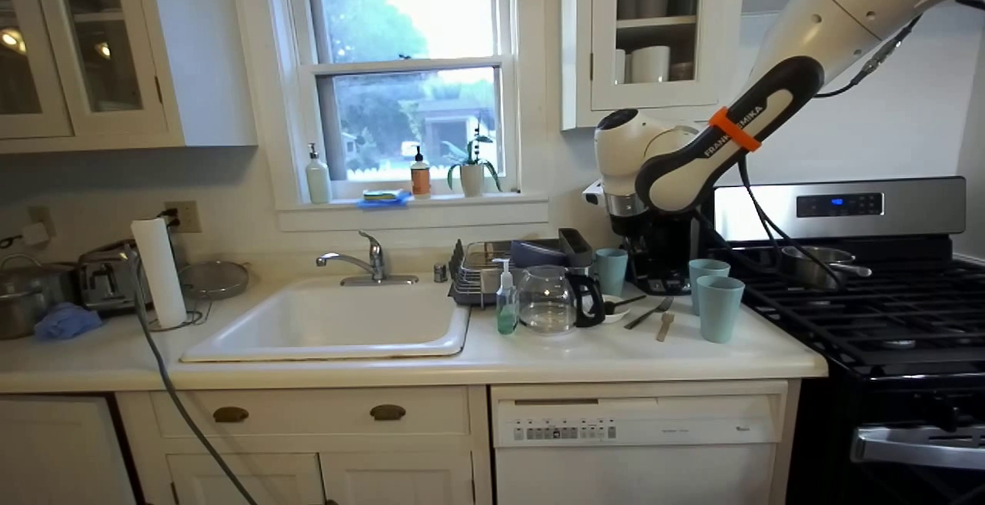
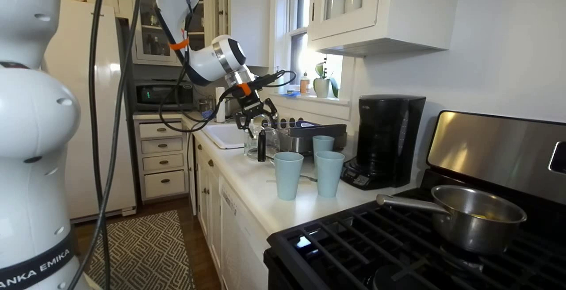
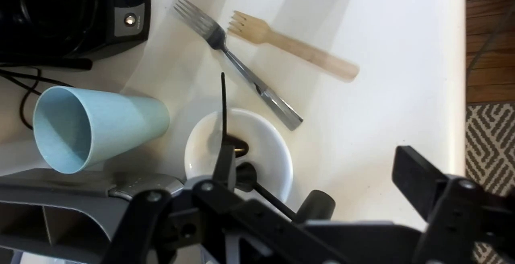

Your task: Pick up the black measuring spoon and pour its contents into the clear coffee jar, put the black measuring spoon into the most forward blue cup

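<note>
In the wrist view a black spoon (image 3: 237, 144) lies in a white bowl (image 3: 271, 147), its thin handle pointing up. A second black spoon head (image 3: 246, 174) lies beside it; I cannot tell which is the measuring spoon. My gripper (image 3: 318, 171) is open and empty; one finger overlaps the bowl. It hangs near the clear coffee jar in an exterior view (image 2: 261, 124). The jar (image 1: 545, 305) has a black handle that shows in the wrist view (image 3: 318, 205). The most forward blue cup (image 1: 721, 311) stands upright; it also shows in an exterior view (image 2: 288, 176).
A second blue cup (image 2: 328, 175) stands behind it, a third (image 3: 104, 125) beside the drying rack (image 1: 477, 282). A metal fork (image 3: 257, 81) and a wooden fork (image 3: 297, 48) lie near the bowl. A soap bottle (image 1: 506, 305), coffee machine (image 2: 389, 139) and saucepan (image 2: 475, 228) stand around.
</note>
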Controlling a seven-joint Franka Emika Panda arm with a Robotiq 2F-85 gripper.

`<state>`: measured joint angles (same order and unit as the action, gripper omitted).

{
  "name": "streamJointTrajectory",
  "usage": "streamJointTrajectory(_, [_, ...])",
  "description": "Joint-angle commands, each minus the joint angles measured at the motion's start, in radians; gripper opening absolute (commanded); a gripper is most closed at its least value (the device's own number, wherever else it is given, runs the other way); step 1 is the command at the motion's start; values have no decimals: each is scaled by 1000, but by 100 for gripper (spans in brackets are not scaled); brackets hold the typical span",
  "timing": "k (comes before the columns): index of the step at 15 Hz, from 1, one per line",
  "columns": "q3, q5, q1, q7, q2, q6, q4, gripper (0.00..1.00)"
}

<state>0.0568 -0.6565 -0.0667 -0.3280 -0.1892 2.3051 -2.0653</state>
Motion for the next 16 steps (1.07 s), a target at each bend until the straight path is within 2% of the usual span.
streamJointTrajectory(1, [-10, -19, 3, 0, -65, 15, 31, 100])
streamJointTrajectory(7, [-54, -146, -3, 50, -179, 47, 95, 100])
streamJointTrajectory(14, [-88, -240, 6, 70, -293, 79, 197, 100])
streamJointTrajectory(15, [-93, -251, 5, 72, -308, 81, 212, 97])
streamJointTrajectory(16, [-96, -258, 5, 72, -321, 77, 224, 89])
